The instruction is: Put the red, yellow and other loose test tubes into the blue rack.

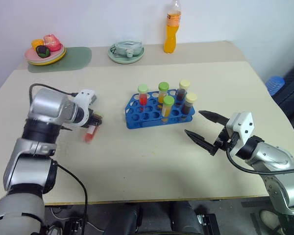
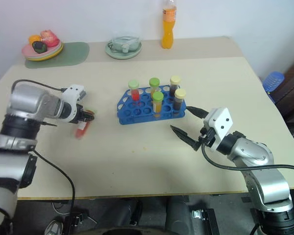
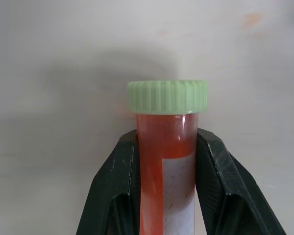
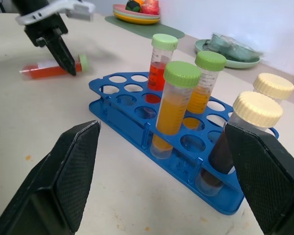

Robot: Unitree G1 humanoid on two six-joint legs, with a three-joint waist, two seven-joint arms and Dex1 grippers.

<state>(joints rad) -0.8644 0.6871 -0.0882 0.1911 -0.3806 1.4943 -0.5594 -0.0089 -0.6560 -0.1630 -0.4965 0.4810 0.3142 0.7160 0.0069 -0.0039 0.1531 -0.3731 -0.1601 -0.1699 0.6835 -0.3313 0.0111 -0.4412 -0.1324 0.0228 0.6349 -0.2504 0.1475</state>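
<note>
Grasp step: red test tube (image 3: 166, 161) is pinched by left gripper (image 1: 94, 122), left of blue rack (image 1: 137, 117); lifting and uprighting are called for next. Right gripper (image 1: 202, 125) is held spread.

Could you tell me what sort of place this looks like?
Probably an indoor test or demo room, not a real lab: a plain table holds a blue rack of test tubes, beside toy food on plates and a drink bottle.
</note>
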